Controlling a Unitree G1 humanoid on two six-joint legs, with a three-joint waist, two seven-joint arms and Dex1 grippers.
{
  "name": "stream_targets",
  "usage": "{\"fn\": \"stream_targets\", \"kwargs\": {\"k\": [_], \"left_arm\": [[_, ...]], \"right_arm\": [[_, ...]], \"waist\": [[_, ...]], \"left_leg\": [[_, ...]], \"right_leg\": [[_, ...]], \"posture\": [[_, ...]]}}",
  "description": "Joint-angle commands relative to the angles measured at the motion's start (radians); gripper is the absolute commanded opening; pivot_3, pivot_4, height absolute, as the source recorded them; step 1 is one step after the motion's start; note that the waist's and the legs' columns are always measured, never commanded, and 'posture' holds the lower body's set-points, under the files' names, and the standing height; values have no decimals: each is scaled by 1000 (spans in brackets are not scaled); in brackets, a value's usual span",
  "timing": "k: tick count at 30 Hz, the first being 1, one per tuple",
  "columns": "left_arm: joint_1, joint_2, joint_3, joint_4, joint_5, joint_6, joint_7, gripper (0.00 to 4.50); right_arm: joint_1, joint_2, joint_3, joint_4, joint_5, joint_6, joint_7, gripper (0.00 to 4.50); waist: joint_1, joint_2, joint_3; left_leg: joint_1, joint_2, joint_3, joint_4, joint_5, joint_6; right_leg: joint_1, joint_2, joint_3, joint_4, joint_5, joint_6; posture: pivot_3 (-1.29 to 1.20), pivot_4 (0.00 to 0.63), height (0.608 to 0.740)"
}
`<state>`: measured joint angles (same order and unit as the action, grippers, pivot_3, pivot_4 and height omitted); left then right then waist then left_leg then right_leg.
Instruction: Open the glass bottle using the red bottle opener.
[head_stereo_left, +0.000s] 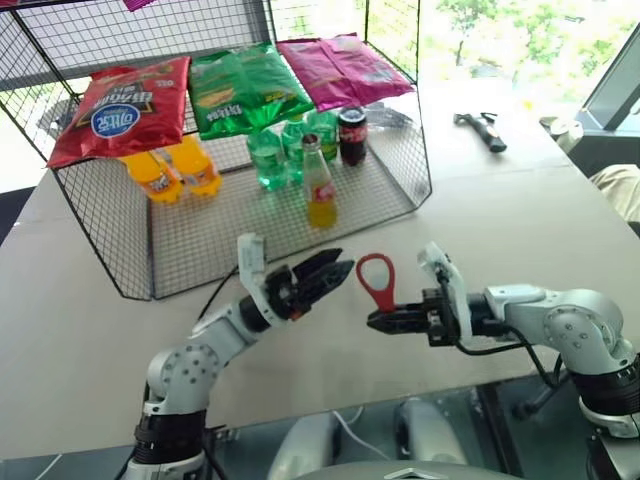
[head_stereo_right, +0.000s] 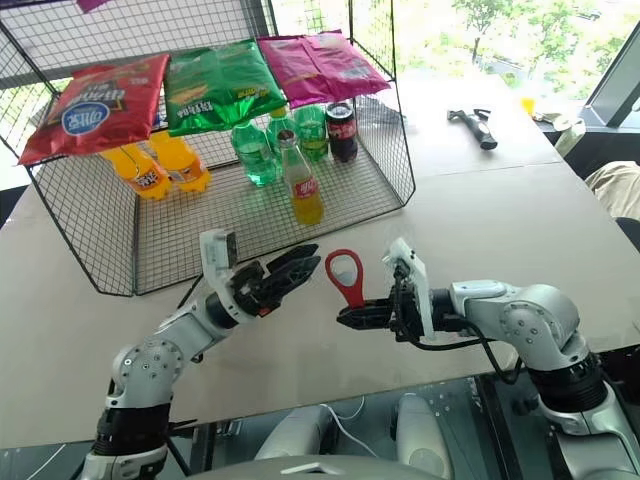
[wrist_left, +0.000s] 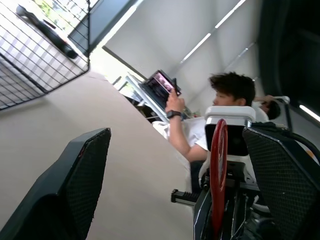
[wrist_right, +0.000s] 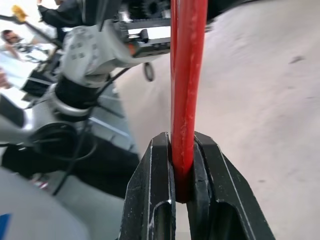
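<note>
Now the right gripper reaches leftward, fingers pinching the red bottle opener by its handle, loop upright. Left gripper points at it w/ fingers spread (just beside, not touching). Glass bottle stands in the wire rack, well beyond both.

Two head cameras look down over the tabletop from behind both arms (nearly the same scene); each wrist camera sits close, sighting along its gripper toward the red bottle opener.
</note>
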<state>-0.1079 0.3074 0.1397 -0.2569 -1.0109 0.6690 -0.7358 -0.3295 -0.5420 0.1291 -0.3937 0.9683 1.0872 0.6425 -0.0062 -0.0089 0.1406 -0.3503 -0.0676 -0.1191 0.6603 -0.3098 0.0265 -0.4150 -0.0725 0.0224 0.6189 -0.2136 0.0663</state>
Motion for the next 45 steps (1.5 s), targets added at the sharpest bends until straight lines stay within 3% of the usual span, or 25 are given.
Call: {"fn": "stream_targets", "kwargs": {"k": [1, 4, 8, 13, 17, 23, 33, 44, 45], "left_arm": [[-52, -27, 12, 31, 215, -217, 85, 4483], [-103, -54, -34, 82, 506, -477, 195, 4483], [-120, -78, -70, 103, 645, -619, 233, 4483], [-122, -102, -114, 154, 808, -748, 316, 4483], [-228, -122, -136, 337, 953, -845, 431, 4483], [-332, -156, -127, 522, 956, -928, 454, 4483], [-502, -182, -95, 843, 923, -1035, 435, 4483], [-715, -206, -73, 1168, 922, -1131, 417, 4483], [-726, -206, -73, 1185, 924, -1137, 411, 3981]], "right_arm": [[-13, 37, -34, 82, -245, -256, -106, 0], [-37, 96, -28, 166, -435, -467, -194, 0], [-54, 185, -55, 213, -524, -577, -265, 0], [-51, 234, -39, 230, -587, -627, -268, 0], [-60, 273, -12, 233, -618, -646, -256, 0], [-71, 296, 15, 221, -682, -657, -257, 0], [-81, 391, 20, 166, -839, -736, -417, 0], [-84, 423, -5, 173, -841, -728, -417, 0], [-85, 424, -6, 174, -843, -729, -417, 0]], "waist": [[3, 0, 0], [14, 0, 0], [18, 0, 0], [19, 0, 0], [21, 0, 0], [17, 0, 0], [18, 0, 0], [-1, -1, 0], [-5, -1, 0]], "left_leg": [[0, 0, 0, 0, 0, 0], [0, -1, 1, 0, 0, 0], [-1, 0, 2, -1, 0, -1], [-14, -1, 2, 2, 0, -1], [-14, -2, 1, 5, 0, -1], [-14, -2, 1, 9, 1, -1], [-15, -2, 1, 9, 2, -2], [-15, -4, -1, 9, 2, -2], [-15, -4, -1, 9, 2, -2]], "right_leg": [[0, 0, 0, 0, 0, 0], [0, 0, 0, 0, 0, 0], [-2, 1, 2, 0, 0, 0], [-15, 0, 1, 1, 0, 0], [-14, 1, 1, 4, 1, 0], [-13, 1, 1, 7, 3, -1], [-15, 2, 0, 8, 3, -1], [-14, 1, -1, 8, 3, -1], [-14, 1, -1, 8, 3, -1]], "posture": [[0, 150, 740], [0, 150, 740], [0, 150, 740], [0, 150, 740], [0, 150, 740], [0, 150, 740], [0, 150, 740], [0, 150, 740], [0, 150, 740]]}}
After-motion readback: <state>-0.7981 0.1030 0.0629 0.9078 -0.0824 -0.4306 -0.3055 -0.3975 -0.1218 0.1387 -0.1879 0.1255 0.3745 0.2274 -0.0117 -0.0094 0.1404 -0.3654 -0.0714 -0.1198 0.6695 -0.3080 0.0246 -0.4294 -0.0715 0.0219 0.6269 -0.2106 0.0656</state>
